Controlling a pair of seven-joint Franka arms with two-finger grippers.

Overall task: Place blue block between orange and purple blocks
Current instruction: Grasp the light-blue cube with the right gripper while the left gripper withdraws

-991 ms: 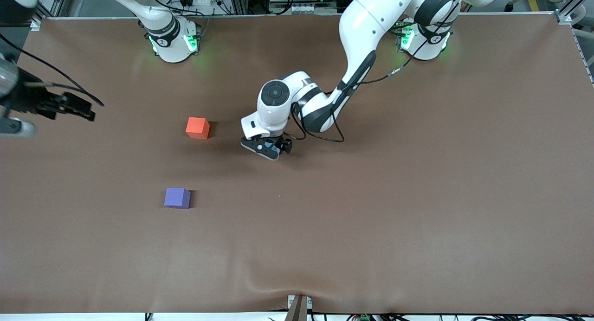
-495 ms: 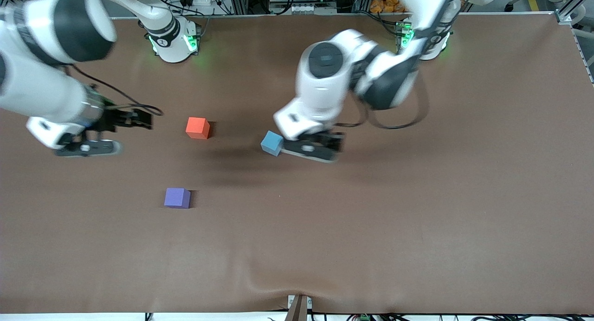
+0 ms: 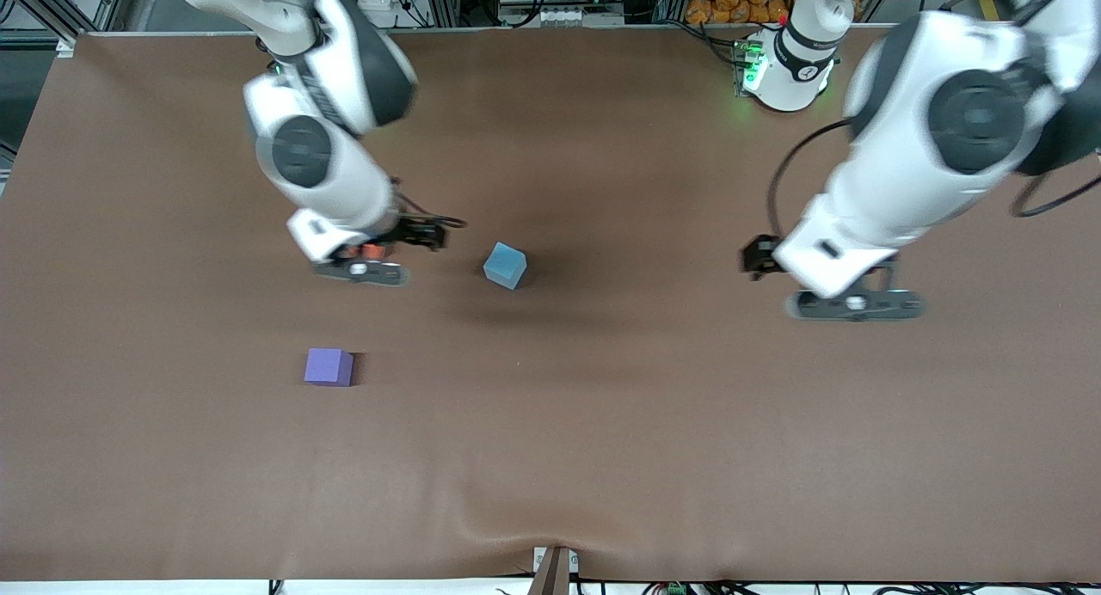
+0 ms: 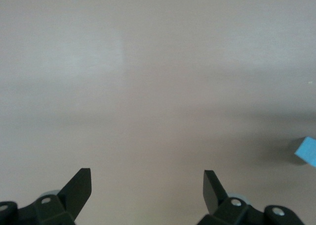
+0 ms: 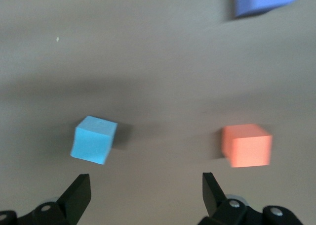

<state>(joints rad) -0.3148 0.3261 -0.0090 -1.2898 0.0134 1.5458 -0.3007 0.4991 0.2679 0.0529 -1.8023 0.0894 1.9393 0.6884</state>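
The blue block (image 3: 505, 265) sits loose on the table (image 3: 654, 440), gripped by neither arm, near the middle and well apart from the purple block (image 3: 329, 367), which lies nearer the front camera toward the right arm's end; the orange block (image 3: 372, 252) shows in the front view only as a sliver under the right arm's wrist, though the right wrist view shows it whole (image 5: 246, 145), beside the blue block (image 5: 94, 139) with bare cloth between them; the right gripper (image 3: 361, 264) hangs over the orange block with its jaws spread wide and empty; the left gripper (image 3: 851, 303) is over bare table toward its own end, jaws likewise wide and holding nothing, with only a corner of the blue block (image 4: 307, 152) at the edge of its wrist view; it is moving away toward that end. The step in hand appears to be the pickup: the blue block is not yet between the other two, so the job is barely begun. The next move would call for one gripper to centre over the blue block, come down astride it and close, then carry it to the gap between orange and purple. That gap looks wide enough for one cube with room to spare; the table around all three blocks is open, and no table edge lies near any of them.
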